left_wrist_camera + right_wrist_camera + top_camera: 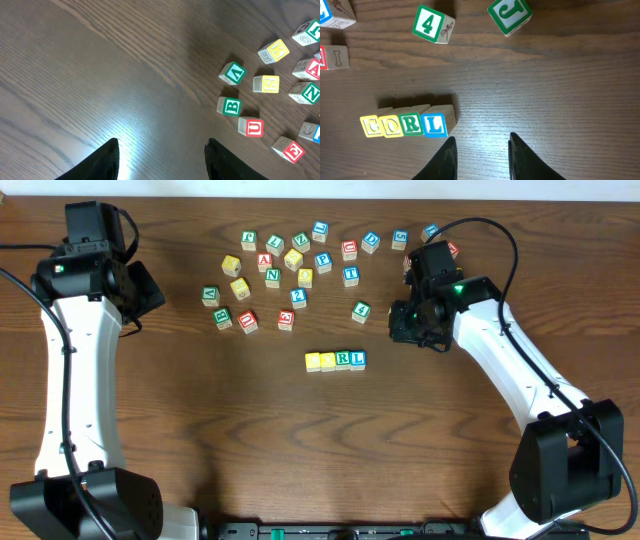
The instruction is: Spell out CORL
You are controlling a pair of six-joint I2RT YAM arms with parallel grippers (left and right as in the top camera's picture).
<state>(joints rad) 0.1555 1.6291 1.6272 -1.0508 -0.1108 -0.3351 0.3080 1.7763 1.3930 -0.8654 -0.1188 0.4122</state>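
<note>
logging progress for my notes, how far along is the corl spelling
Done: the yellow C, yellow O, green R and blue L sit touching in one row, reading CORL. In hand: nothing; the right gripper hovers open beside the row and the left gripper is open over bare wood. To do: apparently nothing; the spare blocks lie scattered apart from the word.

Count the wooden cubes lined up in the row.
4, touching, left to right: yellow wooden C cube, yellow O cube, green R cube, blue L cube. None looks hidden.
</note>
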